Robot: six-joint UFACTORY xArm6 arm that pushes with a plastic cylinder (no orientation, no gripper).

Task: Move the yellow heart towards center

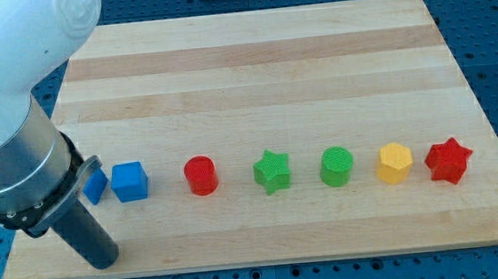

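Note:
A yellow block (394, 163) lies near the view's right in a row of blocks across the lower part of the wooden board (252, 68). From here its shape looks six-sided rather than a clear heart. My tip (105, 259) is at the board's lower left corner, far left of the yellow block. It is just below a blue block (96, 184) that the arm partly hides. It touches no block that I can see.
From the view's left, the row holds the partly hidden blue block, a blue cube (129, 181), a red cylinder (201, 174), a green star (272, 171), a green cylinder (337, 166), the yellow block and a red star (447, 160). The arm's white body fills the upper left.

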